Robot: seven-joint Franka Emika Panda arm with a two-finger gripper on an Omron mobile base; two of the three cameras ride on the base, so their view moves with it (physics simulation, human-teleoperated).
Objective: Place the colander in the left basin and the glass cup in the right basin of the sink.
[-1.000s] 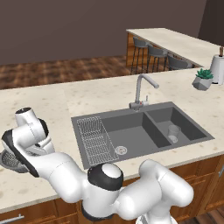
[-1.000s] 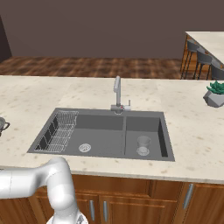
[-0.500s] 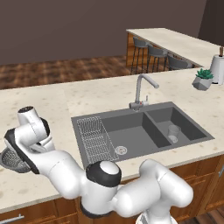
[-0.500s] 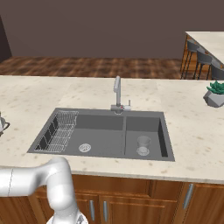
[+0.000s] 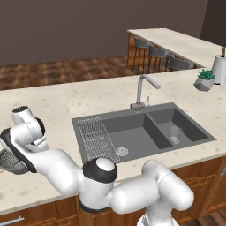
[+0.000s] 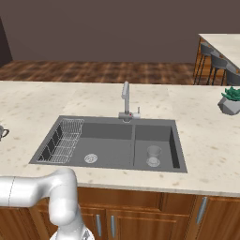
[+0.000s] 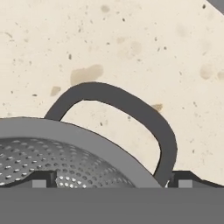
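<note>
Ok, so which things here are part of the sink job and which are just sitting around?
Part of the job:
colander, on the counter left of the sink
glass cup, already in the right basin
left basin
gripper, open over the colander rim

Just sitting around:
wire rack
faucet
potted plant
bar stools

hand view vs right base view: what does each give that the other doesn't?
Hand view: the colander close up, its mesh, rim and one loop handle lying over the speckled counter, with the open gripper straddling the rim.

Right base view: the sink with its faucet, the wire rack in the left basin, the glass cup in the right basin, and a potted plant.

Both: the beige counter.
</note>
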